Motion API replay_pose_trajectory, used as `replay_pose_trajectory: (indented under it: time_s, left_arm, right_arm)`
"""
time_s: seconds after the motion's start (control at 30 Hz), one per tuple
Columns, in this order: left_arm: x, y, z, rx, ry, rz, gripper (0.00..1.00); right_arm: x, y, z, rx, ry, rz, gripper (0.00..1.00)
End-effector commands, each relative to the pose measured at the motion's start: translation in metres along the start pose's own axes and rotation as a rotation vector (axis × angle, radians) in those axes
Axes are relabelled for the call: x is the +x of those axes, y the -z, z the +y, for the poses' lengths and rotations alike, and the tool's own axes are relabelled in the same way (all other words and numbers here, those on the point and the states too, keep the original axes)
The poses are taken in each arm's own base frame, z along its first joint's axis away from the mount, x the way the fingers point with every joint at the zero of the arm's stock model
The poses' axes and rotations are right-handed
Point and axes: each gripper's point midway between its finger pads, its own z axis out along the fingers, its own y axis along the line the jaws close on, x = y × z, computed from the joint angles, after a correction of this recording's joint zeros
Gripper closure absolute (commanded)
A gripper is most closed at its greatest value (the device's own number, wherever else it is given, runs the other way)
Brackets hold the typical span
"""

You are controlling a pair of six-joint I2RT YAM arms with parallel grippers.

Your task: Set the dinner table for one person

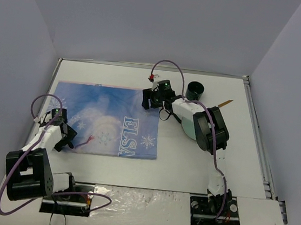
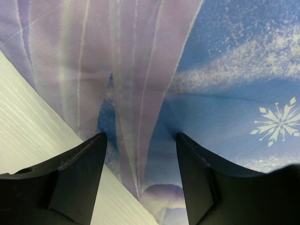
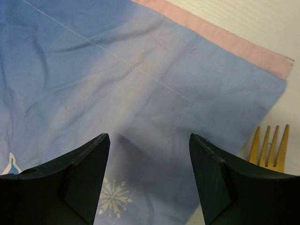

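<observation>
The placemat [image 1: 106, 121] lies on the dinner table [image 1: 188, 165]'s left half, a fork [image 3: 269, 145] just off its corner, a cup [image 1: 196, 89] standing to its right near the far edge.

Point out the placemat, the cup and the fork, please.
ELSA placemat [image 1: 100, 120]: top external view, blue middle.
dark cup [image 1: 196, 89]: top external view, its mouth.
yellow fork [image 3: 272, 161]: right wrist view, base of tines.
</observation>
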Motion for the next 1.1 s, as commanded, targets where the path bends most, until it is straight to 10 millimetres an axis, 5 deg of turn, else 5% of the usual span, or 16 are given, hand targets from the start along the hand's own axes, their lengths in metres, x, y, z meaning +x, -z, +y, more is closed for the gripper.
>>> replay_pose_trajectory:
  time_s: [0.0,0.7,0.9,1.07]
  left_arm:
    - [0.019,-0.010,0.016,-0.061,0.031,0.068,0.44]
    - [0.025,-0.009,0.025,-0.076,0.063,0.079,0.44]
    - [0.025,-0.009,0.023,-0.067,0.066,0.079,0.44]
    - [0.023,-0.008,0.018,-0.041,0.066,0.077,0.44]
  right_arm:
    - [-0.024,0.006,-0.003,-0.001,0.021,-0.074,0.34]
    - [-0.029,0.000,-0.037,0.096,-0.003,-0.054,0.33]
    - [-0.064,0.013,-0.028,0.080,0.016,-0.118,0.33]
    - [-0.111,0.038,0.014,-0.023,0.070,-0.211,0.33]
